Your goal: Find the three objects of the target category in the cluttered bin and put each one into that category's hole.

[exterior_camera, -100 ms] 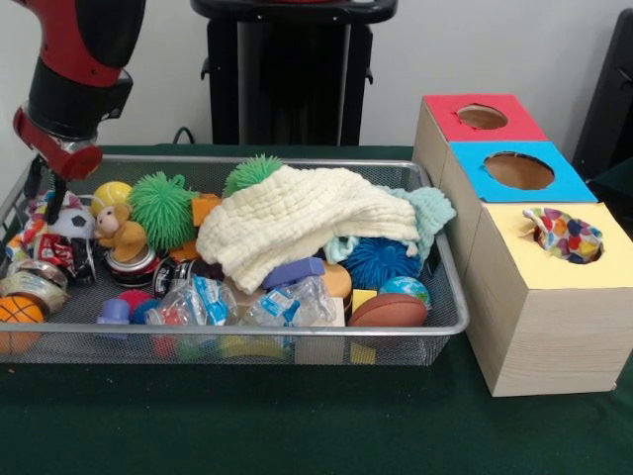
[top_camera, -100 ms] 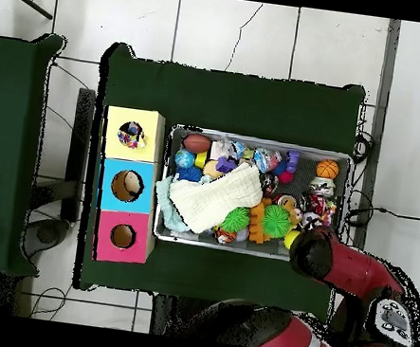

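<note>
A red and black robot arm [exterior_camera, -100 ms: 74, 69] comes down at the far left, its end effector [exterior_camera, -100 ms: 51, 193] reaching into the left end of a wire mesh bin [exterior_camera, -100 ms: 435, 327] on a green tabletop [exterior_camera, -100 ms: 297, 426] — it is open, but whether it holds anything cannot be told. Below it in the bin lie a soccer ball [exterior_camera, -100 ms: 71, 224], a small teddy bear [exterior_camera, -100 ms: 121, 232], a yellow ball [exterior_camera, -100 ms: 111, 194] and, at the near left corner, a small basketball [exterior_camera, -100 ms: 20, 311]. Further right sit two green spiky balls [exterior_camera, -100 ms: 161, 208], then a cream cloth [exterior_camera, -100 ms: 297, 223] draped over the middle of the clutter. Right of that are a blue spiky ball [exterior_camera, -100 ms: 381, 261], a globe ball [exterior_camera, -100 ms: 406, 289] and a brown football [exterior_camera, -100 ms: 388, 311]. Beside the bin stands a row of three wooden boxes with round holes — red top [exterior_camera, -100 ms: 519, 124], blue top [exterior_camera, -100 ms: 569, 183], and yellow top [exterior_camera, -100 ms: 514, 252], whose hole holds a colourful patterned item [exterior_camera, -100 ms: 564, 236].
</note>
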`<control>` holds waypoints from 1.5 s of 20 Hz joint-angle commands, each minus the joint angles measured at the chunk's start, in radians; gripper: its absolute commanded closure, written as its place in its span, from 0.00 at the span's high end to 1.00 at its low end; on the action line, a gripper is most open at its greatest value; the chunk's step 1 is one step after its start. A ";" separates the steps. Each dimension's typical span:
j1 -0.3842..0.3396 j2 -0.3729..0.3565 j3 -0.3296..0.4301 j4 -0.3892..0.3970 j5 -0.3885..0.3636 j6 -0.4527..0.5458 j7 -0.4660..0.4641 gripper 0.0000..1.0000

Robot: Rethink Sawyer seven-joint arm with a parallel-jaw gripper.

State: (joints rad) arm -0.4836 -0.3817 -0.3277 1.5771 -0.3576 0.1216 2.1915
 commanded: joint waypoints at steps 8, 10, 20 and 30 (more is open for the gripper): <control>-0.018 0.138 0.079 0.012 0.011 -0.072 0.109 0.00; -0.011 0.116 0.078 0.026 0.011 -0.061 0.105 0.00; 0.044 -0.208 0.116 0.166 -0.005 0.173 -0.023 0.00; 0.046 -0.321 0.175 0.160 -0.001 0.320 -0.093 0.00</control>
State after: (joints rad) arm -0.4339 -0.6493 -0.2987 1.6825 -0.3585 0.3212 2.1915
